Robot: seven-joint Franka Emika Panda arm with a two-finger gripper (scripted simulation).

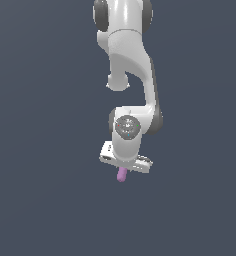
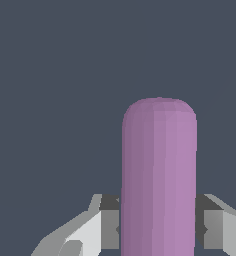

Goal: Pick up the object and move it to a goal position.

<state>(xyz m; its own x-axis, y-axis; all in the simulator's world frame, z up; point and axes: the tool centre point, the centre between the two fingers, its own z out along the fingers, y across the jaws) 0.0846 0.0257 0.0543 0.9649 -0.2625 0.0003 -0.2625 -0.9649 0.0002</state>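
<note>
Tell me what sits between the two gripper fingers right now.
The pink-purple rod fills the gap between the gripper's fingers, which press against both its sides; the wrist view shows this. In the exterior view it sticks out below the gripper.

A single white robot arm reaches down from the top of the exterior view, its links folding at a rounded elbow and ending in a wrist joint with a dark circular cap. Below the wrist sits a wide, flat white gripper, slightly tilted, pointing downward. In the wrist view its two grey-and-white fingers press against either side of a pink-purple rod, clamping it between them.
</note>
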